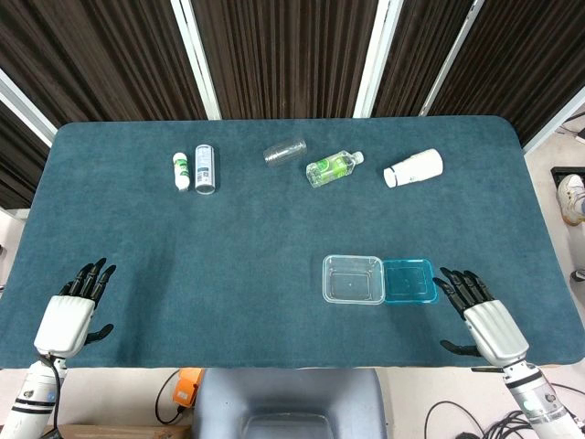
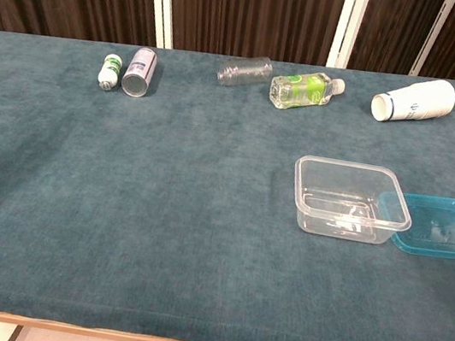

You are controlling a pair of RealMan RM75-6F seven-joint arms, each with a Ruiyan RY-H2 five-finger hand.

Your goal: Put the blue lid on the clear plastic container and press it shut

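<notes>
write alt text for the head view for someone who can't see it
An open clear plastic container sits beside its blue lid on a teal table, with the right hand open beside the lid. The left hand rests open; bottles lie along the far edge.

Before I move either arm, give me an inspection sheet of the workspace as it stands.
Surface: teal cloth table, flat.
Job's things: clear plastic container upright, open, empty; blue lid lying beside it on its right, edges touching or overlapping.
Clutter: far row, all on their sides: small white bottle, silver can, clear bottle, green-label bottle, stack of white paper cups.
Hands: left hand and right hand open at the near edge, holding nothing; right nearly at the lid.
Cables: some below the near edge.
Surroundings: dark curtain; grey chair.
</notes>
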